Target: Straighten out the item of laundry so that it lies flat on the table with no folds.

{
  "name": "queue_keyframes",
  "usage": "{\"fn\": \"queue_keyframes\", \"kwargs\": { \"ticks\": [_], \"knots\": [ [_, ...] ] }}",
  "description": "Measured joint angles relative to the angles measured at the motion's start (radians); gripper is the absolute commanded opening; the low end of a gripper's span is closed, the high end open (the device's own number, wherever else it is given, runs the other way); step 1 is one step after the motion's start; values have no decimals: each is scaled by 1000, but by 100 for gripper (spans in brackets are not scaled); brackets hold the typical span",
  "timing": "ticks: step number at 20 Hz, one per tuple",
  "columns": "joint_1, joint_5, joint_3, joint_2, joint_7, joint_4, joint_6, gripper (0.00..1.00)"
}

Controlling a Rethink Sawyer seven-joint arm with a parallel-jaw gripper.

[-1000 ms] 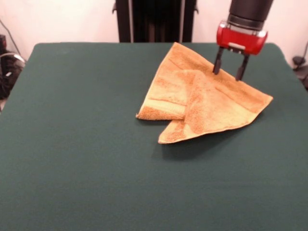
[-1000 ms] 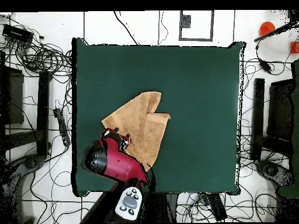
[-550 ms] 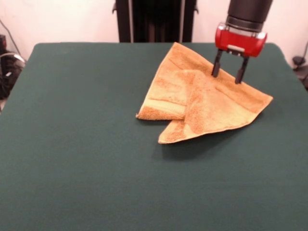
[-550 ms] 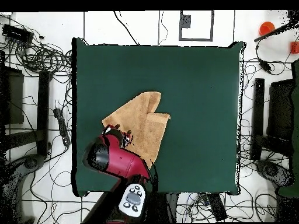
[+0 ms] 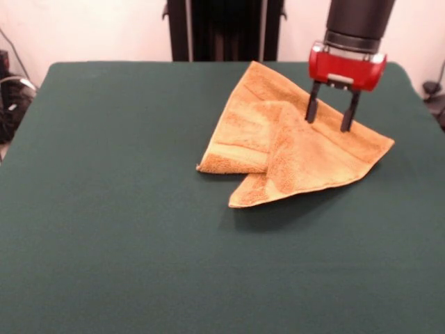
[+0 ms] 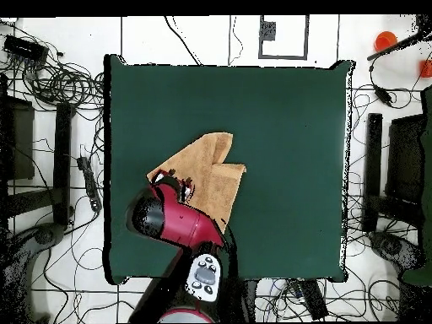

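At the upper right of the front view I see my red-bodied gripper with black fingers (image 5: 329, 116) poised low over the golden-tan terry-cloth towel (image 5: 292, 142), fingers spread apart and clamping nothing. The towel lies folded over itself, right of centre on the dark green felt table (image 5: 125, 209); overhead, the towel (image 6: 207, 173) sits lower left.
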Motion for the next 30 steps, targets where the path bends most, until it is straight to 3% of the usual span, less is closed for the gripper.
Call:
{"fn": "queue_keyframes", "kwargs": {
  "ticks": [15, 30],
  "knots": [
    [-115, -131, 19, 0, 0, -26, 5, 100],
    [-169, -211, 71, 0, 0, -28, 6, 100]
  ]
}}
